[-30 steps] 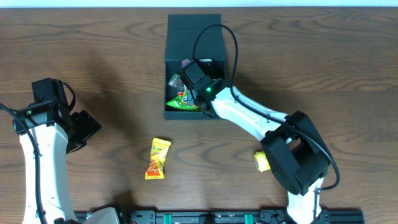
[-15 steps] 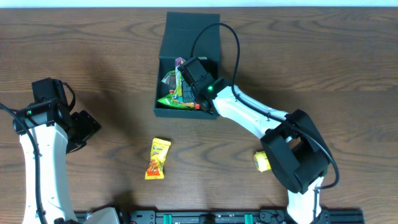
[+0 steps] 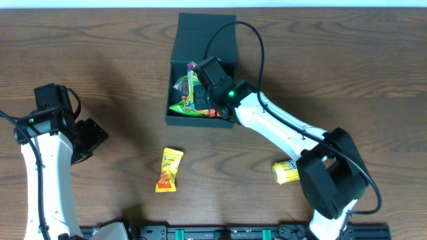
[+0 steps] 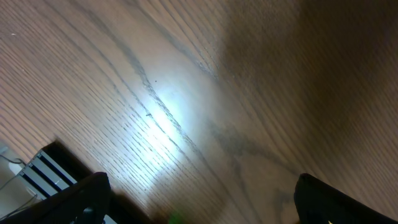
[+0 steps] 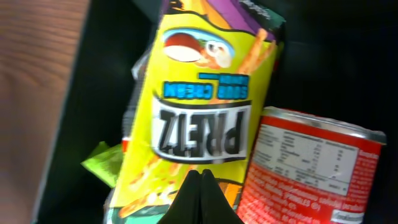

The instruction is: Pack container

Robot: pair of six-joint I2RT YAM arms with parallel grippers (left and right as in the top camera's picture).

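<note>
Your right gripper (image 5: 200, 186) hovering clenched at the Pretz packet (image 5: 202, 118) in the container (image 3: 199, 122), left gripper (image 4: 205, 200) hanging released

1. The table (image 3: 100, 53) is seen as smooth brown wood grain with a light sheen.
2. The container (image 3: 203, 37) is shown matt and cardboard-like.
3. The Pretz packet (image 5: 199, 118) is seen as glossy printed film.

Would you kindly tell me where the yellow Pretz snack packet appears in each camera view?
Overhead: yellow Pretz snack packet, upper centre, upright inside the dark teal-green cardboard container.
Left wrist: not in it; only wooden table.
Right wrist: fills the centre, label upside down, beside a red tin.
Shared landmark: the container's dark interior.
</note>
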